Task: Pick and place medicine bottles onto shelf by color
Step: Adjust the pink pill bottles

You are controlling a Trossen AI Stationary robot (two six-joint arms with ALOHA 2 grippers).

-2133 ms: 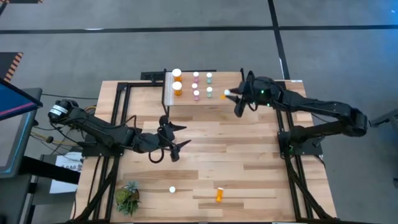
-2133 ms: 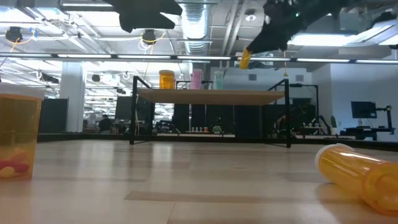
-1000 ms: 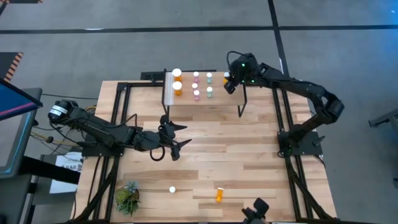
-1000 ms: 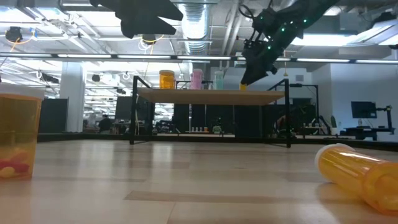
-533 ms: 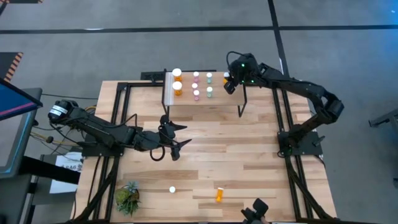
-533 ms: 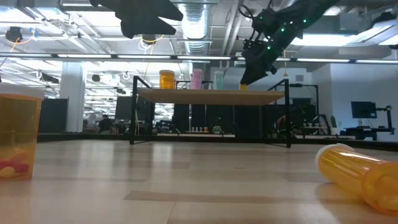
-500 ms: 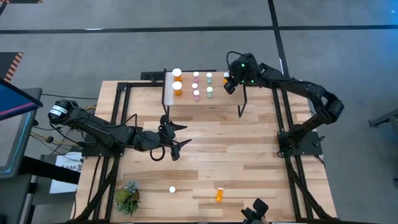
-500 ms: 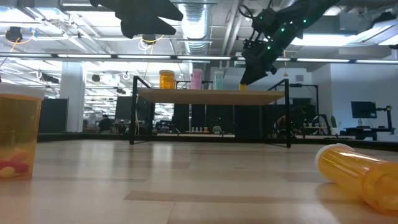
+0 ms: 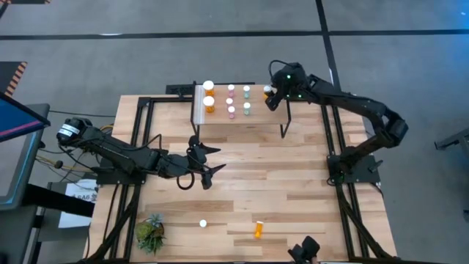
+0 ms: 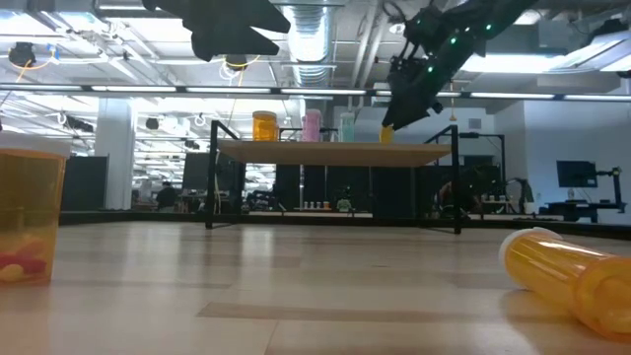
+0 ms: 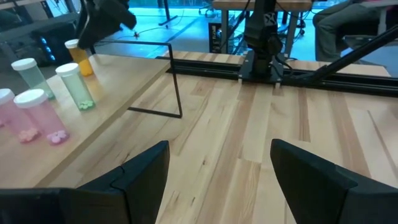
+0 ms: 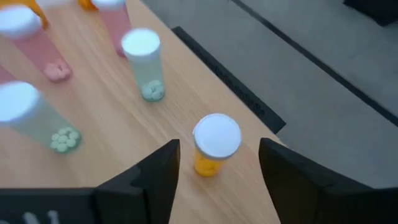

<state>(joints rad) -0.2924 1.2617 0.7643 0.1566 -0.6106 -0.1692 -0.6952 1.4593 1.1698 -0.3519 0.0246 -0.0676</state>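
The shelf stands at the table's far side and carries two large orange bottles, pink bottles and pale green bottles, all upright. A small orange bottle with a white cap stands upright on its base at the shelf's far right corner. My right gripper is open just above it, a finger on either side, apart from it. My left gripper is open and empty over the table's middle left.
Near the table's front edge a bottle stands upright and an orange bottle lies on its side. A small potted plant stands at the front left. Bare tabletop lies between the shelf and these things.
My right gripper has brought the small orange bottle from off the shelf's right end to the shelf's far right corner, tipped it upright there, then risen a little. The bottle now stands on the shelf on its own.
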